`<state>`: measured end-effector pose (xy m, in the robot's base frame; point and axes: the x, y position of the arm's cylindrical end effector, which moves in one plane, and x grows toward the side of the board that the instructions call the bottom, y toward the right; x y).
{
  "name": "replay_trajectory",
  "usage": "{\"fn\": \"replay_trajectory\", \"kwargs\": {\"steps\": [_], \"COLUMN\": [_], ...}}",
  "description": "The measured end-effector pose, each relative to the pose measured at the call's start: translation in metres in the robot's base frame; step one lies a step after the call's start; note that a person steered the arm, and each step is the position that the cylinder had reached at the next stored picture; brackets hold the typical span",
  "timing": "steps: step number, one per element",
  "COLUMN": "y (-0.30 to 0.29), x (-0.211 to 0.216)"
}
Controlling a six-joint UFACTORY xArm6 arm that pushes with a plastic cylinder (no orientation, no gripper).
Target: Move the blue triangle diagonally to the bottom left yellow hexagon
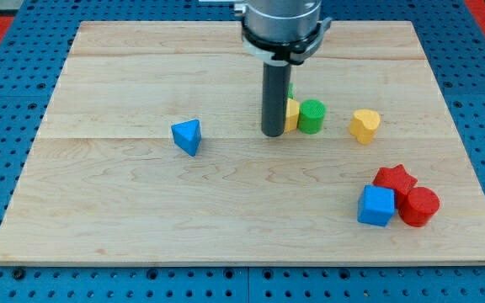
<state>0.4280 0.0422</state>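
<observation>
Fingers there are none, only my tip (pixel 273 133), moving at three o'clock of the blue triangle (pixel 188 136) and touching the partly hidden yellow block (pixel 292 114), which a careless move could knock away.

The pale wooden plank tabletop (pixel 125 219) lay on a blue pegboard (pixel 7 93). A blue triangle block (pixel 188 136) sat left of centre, well apart from the rest. Near the middle, a yellow block (pixel 293 114), partly hidden behind the rod, touched a green cylinder (pixel 311 116); a yellow heart-like block (pixel 365 125) stood near them to the view's right. At the view's bottom right, a blue cube (pixel 375 206), red star (pixel 394 179) and red cylinder (pixel 418 206) clustered, touching.
</observation>
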Motion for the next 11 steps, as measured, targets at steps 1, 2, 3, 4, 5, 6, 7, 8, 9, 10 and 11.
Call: {"fn": "replay_trajectory", "kwargs": {"steps": [1, 2, 3, 4, 5, 6, 7, 8, 9, 10, 11], "y": [-0.098, -0.208, -0.180, -0.081, -0.073, -0.136, -0.130, -0.109, -0.033, 0.001, -0.082], "x": [-0.023, -0.034, 0.020, 0.035, 0.036, 0.029, 0.005, -0.025, -0.003, 0.029, 0.005]}}
